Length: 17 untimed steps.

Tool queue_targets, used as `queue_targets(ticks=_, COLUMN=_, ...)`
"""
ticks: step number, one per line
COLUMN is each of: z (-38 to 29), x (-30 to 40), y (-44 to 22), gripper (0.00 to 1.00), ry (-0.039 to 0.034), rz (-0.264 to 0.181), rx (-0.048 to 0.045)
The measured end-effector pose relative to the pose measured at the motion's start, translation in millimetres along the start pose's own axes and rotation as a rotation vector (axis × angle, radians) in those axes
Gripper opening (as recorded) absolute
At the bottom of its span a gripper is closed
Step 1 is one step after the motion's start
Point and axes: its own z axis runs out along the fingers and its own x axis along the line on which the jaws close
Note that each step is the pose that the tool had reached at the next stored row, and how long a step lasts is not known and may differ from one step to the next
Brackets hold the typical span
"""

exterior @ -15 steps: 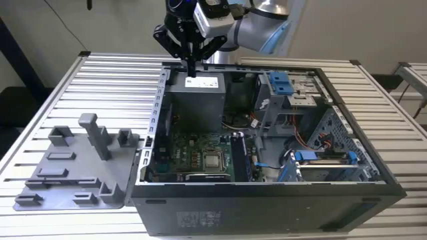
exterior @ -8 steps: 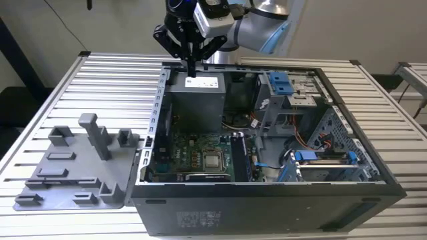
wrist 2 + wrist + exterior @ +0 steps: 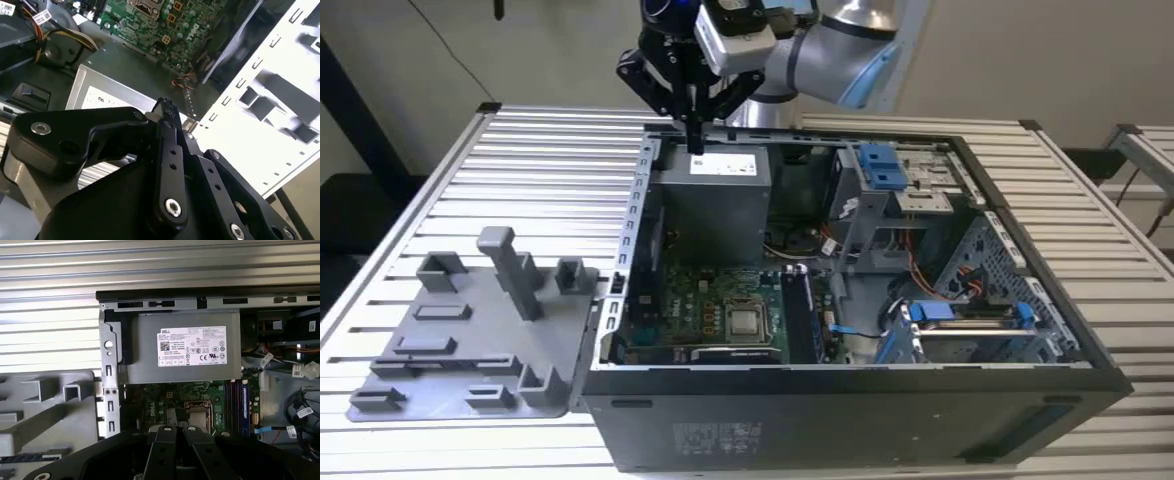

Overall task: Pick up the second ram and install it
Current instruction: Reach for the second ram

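exterior view: we are seeing the gripper [image 3: 698,148] hovering over the power supply [image 3: 714,200], jaws pinched together, empty; the second ram [image 3: 440,362] is lying well apart toward the exterior view's left, edge-on in the tray [image 3: 467,335], long axis pointing at the case [image 3: 854,400] | second wrist view: fingers [image 3: 170,150] are touching | first wrist view: we are judging the tray open overhead.

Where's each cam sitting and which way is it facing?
Exterior view: raised, off the arm, looking down into the case on the table; arm and gripper show.
First wrist view: on the wrist, straight down past the gripper at power supply and board.
Second wrist view: on the wrist, slanting along the gripper toward board and tray.
All three share power supply, board, tray.
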Motion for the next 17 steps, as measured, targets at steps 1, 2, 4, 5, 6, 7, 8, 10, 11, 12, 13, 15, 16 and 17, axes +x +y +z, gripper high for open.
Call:
queue_targets(ticks=1, z=0.0, x=1.8, y=-0.1, gripper=0.11, ry=0.0001, rz=0.000, rx=0.0000)
queue_targets(ticks=2, z=-0.1, x=4.1, y=-0.3, gripper=0.11, ry=0.0001, rz=0.000, rx=0.0000)
queue_targets(ticks=4, z=-0.2, x=9.4, y=-0.7, gripper=0.11, ry=0.0001, rz=0.000, rx=-0.0001)
queue_targets(ticks=5, z=-0.3, x=12.2, y=-0.9, gripper=0.11, ry=0.0001, rz=0.000, rx=-0.0001)
queue_targets(ticks=6, z=-0.3, x=15.3, y=-1.1, gripper=0.11, ry=0.0001, rz=0.000, rx=0.0000)
queue_targets(ticks=7, z=-0.4, x=18.2, y=-1.3, gripper=0.11, ry=0.0002, rz=0.000, rx=-0.0001)
queue_targets(ticks=8, z=-0.5, x=21.2, y=-1.5, gripper=0.11, ry=0.0003, rz=0.000, rx=0.0001)
queue_targets(ticks=10, z=-0.6, x=27.2, y=-1.9, gripper=0.11, ry=0.0008, rz=0.000, rx=0.0000)
queue_targets(ticks=11, z=-0.7, x=30.1, y=-2.1, gripper=0.11, ry=0.0019, rz=0.000, rx=0.0002)
queue_targets(ticks=12, z=-0.8, x=33.1, y=-2.3, gripper=0.11, ry=0.0033, rz=0.000, rx=0.0002)
queue_targets(ticks=13, z=-0.8, x=35.8, y=-2.5, gripper=0.11, ry=0.0053, rz=0.000, rx=0.0004)
queue_targets(ticks=15, z=-0.9, x=40.0, y=-2.8, gripper=0.11, ry=0.0120, rz=-0.001, rx=0.0008)
queue_targets(ticks=16, z=-0.9, x=42.1, y=-3.0, gripper=0.11, ry=0.0150, rz=-0.001, rx=0.0010)
queue_targets(ticks=17, z=-1.0, x=44.2, y=-3.1, gripper=0.11, ry=0.0179, rz=-0.001, rx=0.0012)
